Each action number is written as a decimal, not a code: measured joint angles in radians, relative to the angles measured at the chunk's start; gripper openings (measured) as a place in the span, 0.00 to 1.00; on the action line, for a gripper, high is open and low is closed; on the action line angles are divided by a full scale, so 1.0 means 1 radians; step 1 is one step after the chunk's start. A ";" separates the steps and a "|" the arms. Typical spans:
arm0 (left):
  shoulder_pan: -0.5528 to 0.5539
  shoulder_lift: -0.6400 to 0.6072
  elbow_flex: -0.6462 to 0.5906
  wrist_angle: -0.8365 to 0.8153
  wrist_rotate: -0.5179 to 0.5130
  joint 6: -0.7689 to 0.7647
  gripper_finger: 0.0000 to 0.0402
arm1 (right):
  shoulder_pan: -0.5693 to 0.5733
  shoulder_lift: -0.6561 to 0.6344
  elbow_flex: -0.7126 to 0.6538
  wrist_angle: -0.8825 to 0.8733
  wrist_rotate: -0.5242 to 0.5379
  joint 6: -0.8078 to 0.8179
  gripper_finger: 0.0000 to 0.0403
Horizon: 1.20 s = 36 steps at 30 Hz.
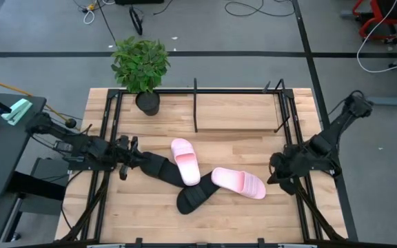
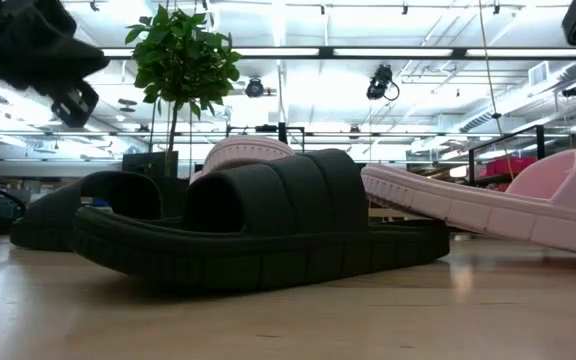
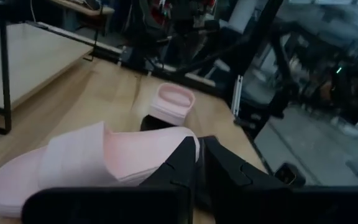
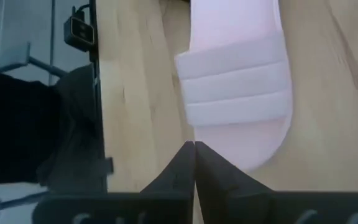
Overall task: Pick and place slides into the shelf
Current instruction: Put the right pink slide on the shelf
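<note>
Pale pink and black foam slides are heaped mid-tabletop, none placed in the thin black rod shelf behind. Both hands, left hand and right hand, are pressed together, empty.

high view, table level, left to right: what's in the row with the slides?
Left pincer → black slide → pink slide → second black slide → second pink slide → right pincer.

pale pink slides, black slides
</note>
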State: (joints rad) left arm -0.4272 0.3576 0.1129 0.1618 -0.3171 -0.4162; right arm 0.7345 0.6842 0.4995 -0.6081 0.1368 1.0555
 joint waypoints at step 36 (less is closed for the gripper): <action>-0.092 0.540 0.363 -0.037 -0.027 0.245 0.11 | 0.224 0.446 0.000 0.010 0.180 0.838 0.31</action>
State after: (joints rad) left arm -0.5194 0.8974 0.4759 0.1246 -0.3439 -0.1710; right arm 0.9585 1.1304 0.4995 -0.5986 0.3172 1.8932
